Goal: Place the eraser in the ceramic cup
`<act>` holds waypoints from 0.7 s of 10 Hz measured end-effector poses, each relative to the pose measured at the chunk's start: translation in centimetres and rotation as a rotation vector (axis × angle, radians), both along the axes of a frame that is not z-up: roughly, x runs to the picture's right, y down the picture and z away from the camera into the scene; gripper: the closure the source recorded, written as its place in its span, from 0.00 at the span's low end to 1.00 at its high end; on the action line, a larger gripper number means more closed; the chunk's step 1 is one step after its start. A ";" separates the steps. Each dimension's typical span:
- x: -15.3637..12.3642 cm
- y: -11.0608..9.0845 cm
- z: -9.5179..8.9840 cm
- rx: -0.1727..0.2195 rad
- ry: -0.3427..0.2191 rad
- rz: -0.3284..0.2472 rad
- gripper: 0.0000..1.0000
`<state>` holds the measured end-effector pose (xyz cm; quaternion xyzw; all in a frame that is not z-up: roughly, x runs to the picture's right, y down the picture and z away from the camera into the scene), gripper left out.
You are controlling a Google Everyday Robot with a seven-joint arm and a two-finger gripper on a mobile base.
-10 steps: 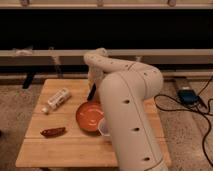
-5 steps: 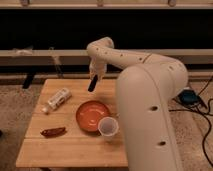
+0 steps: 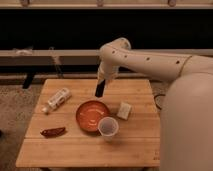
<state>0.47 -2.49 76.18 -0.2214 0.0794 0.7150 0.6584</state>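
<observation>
My gripper (image 3: 100,85) hangs above the back middle of the wooden table (image 3: 75,150), pointing down and shut. A small dark oblong, the eraser (image 3: 99,92), sticks out below its tip, held clear of the tabletop. The ceramic cup (image 3: 108,127), pale and round with a shadowed inside, stands upright toward the front, touching the front right edge of the orange-red plate (image 3: 90,116). The gripper is behind the cup and slightly to its left, above the plate's far rim.
A white flat block (image 3: 124,110) lies right of the plate. A dark red chilli-shaped thing (image 3: 53,132) lies at the front left. A pale bottle (image 3: 56,100) lies on its side at the back left. My large pale arm (image 3: 185,100) fills the right side.
The gripper has stayed shut and risen. The arm's bulk covers less of the table's middle than a second ago.
</observation>
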 end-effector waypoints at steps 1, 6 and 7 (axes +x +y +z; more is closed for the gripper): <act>0.7 1.2 -1.9 0.008 -0.035 -0.026 1.00; 2.3 4.9 -8.6 0.048 -0.178 -0.109 1.00; 2.8 5.9 -9.4 0.048 -0.193 -0.121 1.00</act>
